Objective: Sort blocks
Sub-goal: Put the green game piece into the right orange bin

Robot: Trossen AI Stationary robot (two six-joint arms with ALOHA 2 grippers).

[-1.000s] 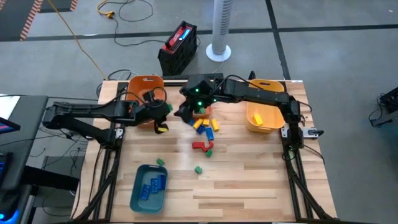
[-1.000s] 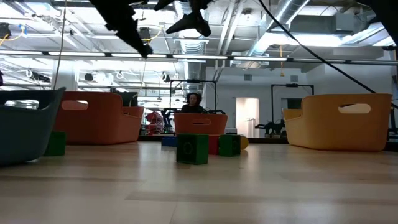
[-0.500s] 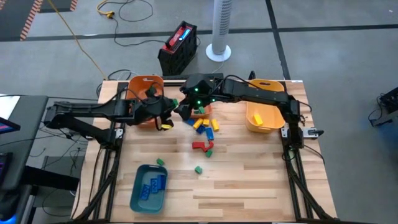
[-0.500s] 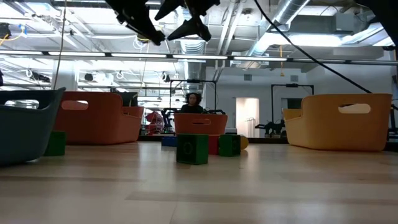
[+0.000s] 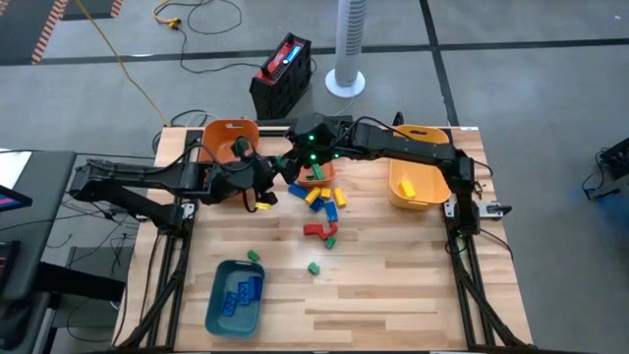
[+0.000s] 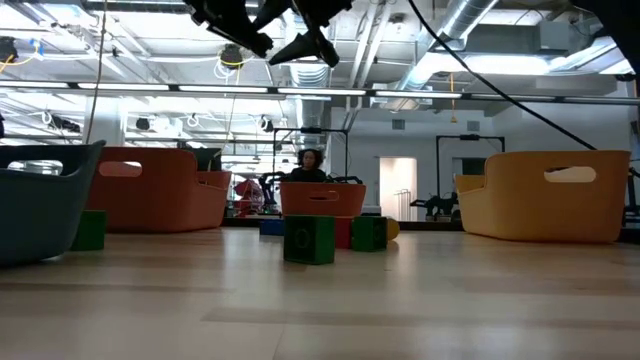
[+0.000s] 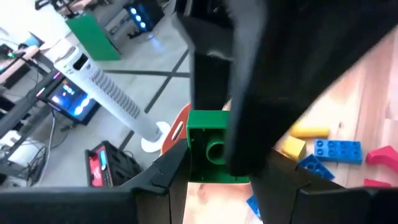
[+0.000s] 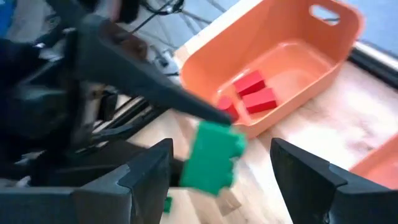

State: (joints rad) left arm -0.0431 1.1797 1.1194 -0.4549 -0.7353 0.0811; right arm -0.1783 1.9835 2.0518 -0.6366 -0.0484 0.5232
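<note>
Left gripper (image 5: 267, 175): raised above the table just beside the orange bin (image 5: 224, 138), close to the right gripper; in the left wrist view its fingers (image 7: 249, 118) are pressed against the sides of a green block (image 7: 208, 146), which is pinched between them.
Green block in the air: also seen in the right wrist view (image 8: 212, 154), held by the other arm's dark fingers in front of the orange bin (image 8: 280, 56).
Right gripper (image 5: 293, 169): held over the far edge of the loose pile, facing the left gripper; its fingers are spread apart in the right wrist view, with the green block showing between them.
Loose pile (image 5: 322, 197): yellow, blue and red blocks lie together near the table's middle, just beside the right gripper.
Red block (image 5: 316, 231): lies on the table a little nearer the front than the pile.
Single green blocks: one (image 5: 314, 266) lies alone near the front; another (image 5: 253, 256) lies just beside the teal bin (image 5: 234, 295).
Teal bin: blue blocks (image 5: 242, 288) are held inside.
Orange bin: red blocks (image 8: 254, 92) lie inside, as the right wrist view shows.
Yellow bin (image 5: 415, 182): stands at the table's right side, with a yellow block (image 5: 407, 184) inside.
Low view: both grippers are seen high above the table; a green block (image 6: 309, 239) stands nearest the camera.
</note>
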